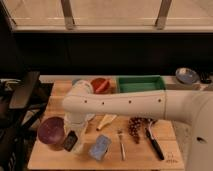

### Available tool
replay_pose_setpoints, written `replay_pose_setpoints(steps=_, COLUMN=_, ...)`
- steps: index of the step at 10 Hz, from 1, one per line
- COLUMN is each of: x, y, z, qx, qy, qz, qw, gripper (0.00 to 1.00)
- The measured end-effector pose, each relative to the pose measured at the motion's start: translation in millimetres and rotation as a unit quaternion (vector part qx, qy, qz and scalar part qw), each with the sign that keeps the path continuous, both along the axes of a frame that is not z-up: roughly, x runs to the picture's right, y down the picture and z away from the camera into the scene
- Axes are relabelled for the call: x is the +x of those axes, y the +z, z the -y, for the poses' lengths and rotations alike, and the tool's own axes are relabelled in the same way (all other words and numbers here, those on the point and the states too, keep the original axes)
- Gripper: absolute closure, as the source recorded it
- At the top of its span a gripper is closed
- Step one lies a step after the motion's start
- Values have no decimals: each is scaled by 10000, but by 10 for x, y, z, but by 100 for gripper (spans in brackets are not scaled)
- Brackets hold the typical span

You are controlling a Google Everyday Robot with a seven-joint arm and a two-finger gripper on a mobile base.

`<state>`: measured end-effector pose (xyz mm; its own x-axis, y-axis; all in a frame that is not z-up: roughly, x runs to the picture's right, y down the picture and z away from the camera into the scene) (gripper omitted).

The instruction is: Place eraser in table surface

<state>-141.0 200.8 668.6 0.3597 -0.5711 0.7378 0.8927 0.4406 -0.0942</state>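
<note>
One gripper (73, 138) is shut above the table (52, 160); open wood at 6 o'clock, before the front edge.

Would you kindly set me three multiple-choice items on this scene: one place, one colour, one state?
1. The gripper is: A on the windowsill; B over the table surface's front left, beside the maroon bowl; C on the floor.
2. The tray is: A green; B red; C yellow.
3. The arm: A is folded away; B points upward; C reaches across, claw above the table by the bowl.
Answers: B, it shows beside the bowl; A, its walls are green; C, the arm spans the table.
</note>
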Motion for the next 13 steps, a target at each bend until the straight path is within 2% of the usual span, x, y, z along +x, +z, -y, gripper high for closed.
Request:
replay_pose_setpoints(steps=2, x=137, y=78, z=279, qx=31, qy=422, qz=160, qw=9990, gripper=100)
replay_pose_setpoints(steps=4, x=266, y=307, z=614, qx=68, qy=806, qz=170, qw=9966, gripper=100)
replay_pose_setpoints(steps=6, x=322, y=482, z=868, qx=162, qy=1004, qz=98, qw=9948, gripper=100)
replay_pose_setpoints(steps=13, x=329, y=516, z=901, qx=172, qy=1026, qz=88, qw=9945, gripper=100)
